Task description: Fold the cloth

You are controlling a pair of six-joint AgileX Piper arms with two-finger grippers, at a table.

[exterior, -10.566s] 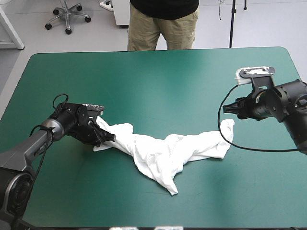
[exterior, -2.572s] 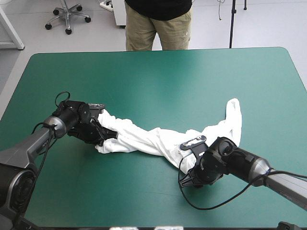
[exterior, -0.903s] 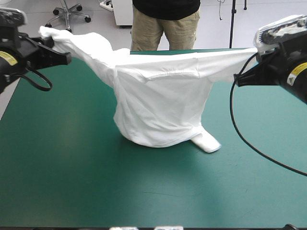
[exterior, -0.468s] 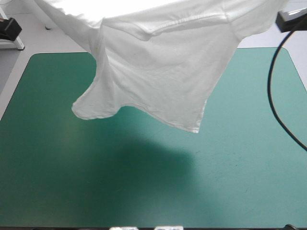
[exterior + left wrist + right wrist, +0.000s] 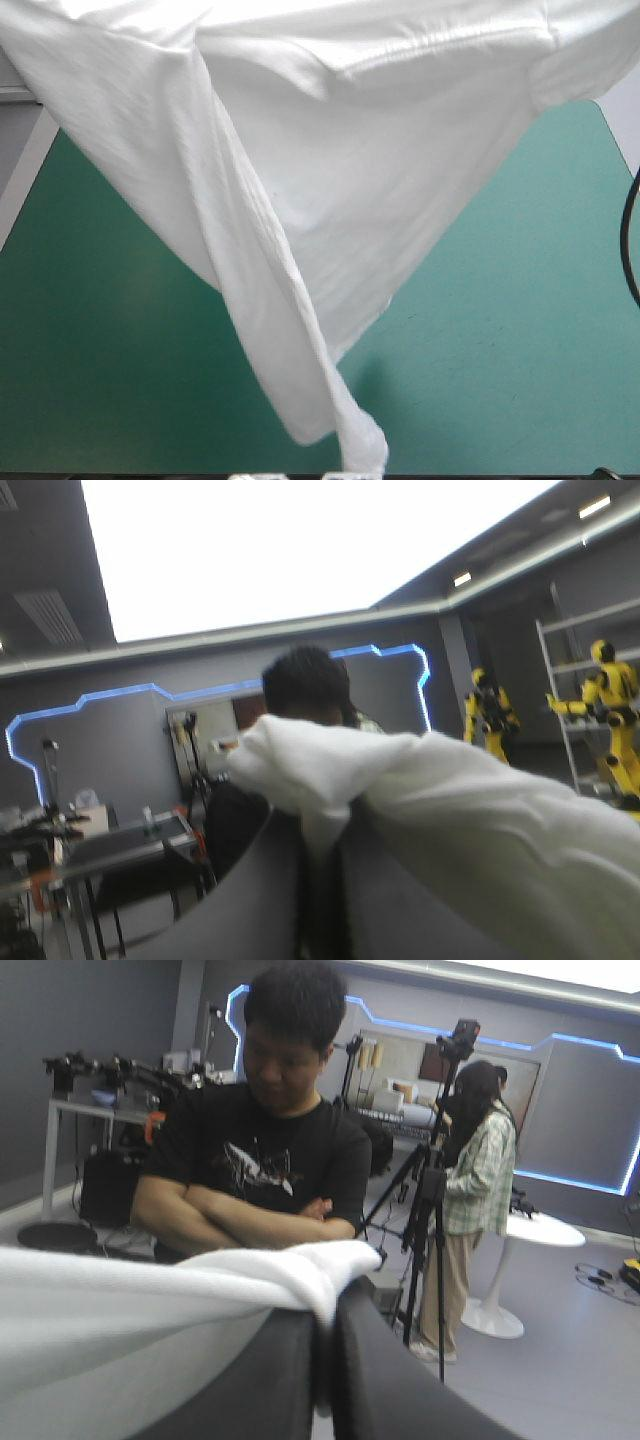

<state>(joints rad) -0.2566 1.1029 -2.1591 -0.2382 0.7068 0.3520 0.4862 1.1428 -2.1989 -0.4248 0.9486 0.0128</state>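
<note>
The white T-shirt (image 5: 330,170) hangs high over the teal-green table (image 5: 500,330), stretched across the whole high view, its lowest tip (image 5: 350,440) dangling near the table's front edge. Both arms are raised out of the high view. In the left wrist view my left gripper (image 5: 322,830) is shut on the T-shirt (image 5: 450,810), a bunch of cloth draping over the black fingers (image 5: 250,900). In the right wrist view my right gripper (image 5: 322,1330) is shut on the T-shirt (image 5: 150,1290), whose cloth stretches away to one side of the fingers (image 5: 390,1390).
The hanging cloth hides most of the table's far half. Bare teal-green cover (image 5: 90,380) shows at the front left and on the right.
Earlier the T-shirt lay crumpled on the table, each gripper at one end. Both arms have lifted it, stretched between them; it now hangs closer to the camera, its tip lower in view.
</note>
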